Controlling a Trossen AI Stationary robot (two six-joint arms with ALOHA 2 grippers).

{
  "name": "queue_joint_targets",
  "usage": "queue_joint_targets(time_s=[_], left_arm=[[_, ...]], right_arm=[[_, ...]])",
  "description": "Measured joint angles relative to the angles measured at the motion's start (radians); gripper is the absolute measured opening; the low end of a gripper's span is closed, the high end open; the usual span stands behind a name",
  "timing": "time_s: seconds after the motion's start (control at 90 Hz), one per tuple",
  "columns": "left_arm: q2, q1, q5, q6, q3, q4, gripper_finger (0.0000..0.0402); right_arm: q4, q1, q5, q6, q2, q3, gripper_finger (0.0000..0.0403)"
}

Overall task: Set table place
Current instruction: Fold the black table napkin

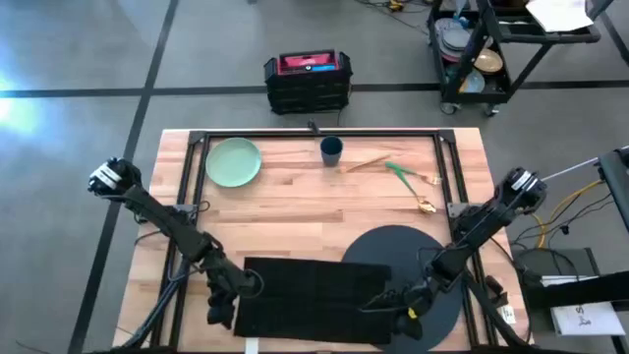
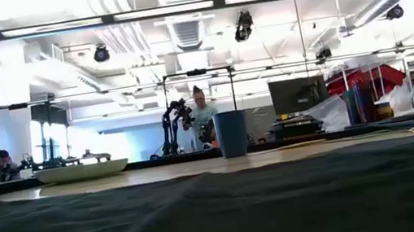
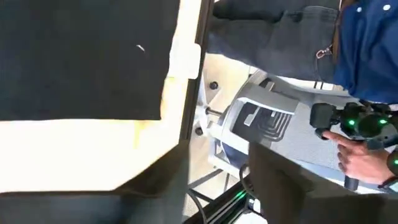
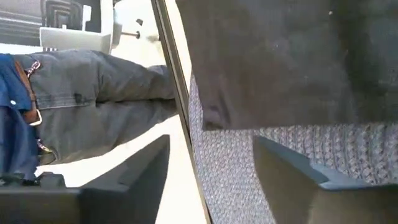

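The black napkin (image 1: 314, 295) lies flat and wide, covering the grey round placemat's (image 1: 418, 246) left edge. Left claw (image 1: 221, 305) and right claw (image 1: 398, 300) sit at its sides; I cannot tell their grip.

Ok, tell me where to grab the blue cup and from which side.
Grip the blue cup by its rim or upper wall, coming straight down from above. It stands upright and open-topped at the table's far edge, apart from the green plate and cutlery, so either side is probably free for the jaws.
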Motion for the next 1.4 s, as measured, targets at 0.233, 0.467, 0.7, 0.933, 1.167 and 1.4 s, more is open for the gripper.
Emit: queue_joint_targets(time_s=[0.233,0.467,0.7,0.933,1.167,1.4], left_arm=[[0.0,0.001,-0.005,-0.042,0.0,0.0,0.0238],[0.0,0.001,-0.01,-0.065,0.02,0.001,0.0229],[0.0,0.017,-0.223,0.007,0.045,0.007,0.018],[0.011,0.136,-0.58,0.162,0.045,0.014,0.0021],[0.155,0.358,-0.629,0.265,0.067,0.138,0.0001],[0.381,0.437,-0.274,0.551,0.25,0.05,0.0]], right_arm=[[0.0,0.051,0.031,0.079,0.0,0.0,0.0272],[0.003,0.094,0.083,0.138,0.0,0.0,0.0266],[0.002,0.102,0.357,0.19,0.0,0.0,0.0234],[-0.033,0.038,0.77,0.287,0.0,0.0,0.0118],[-0.032,-0.063,1.003,0.309,-0.002,0.0,0.0012],[-0.037,-0.102,0.944,0.205,-0.055,0.0,0.0001]])
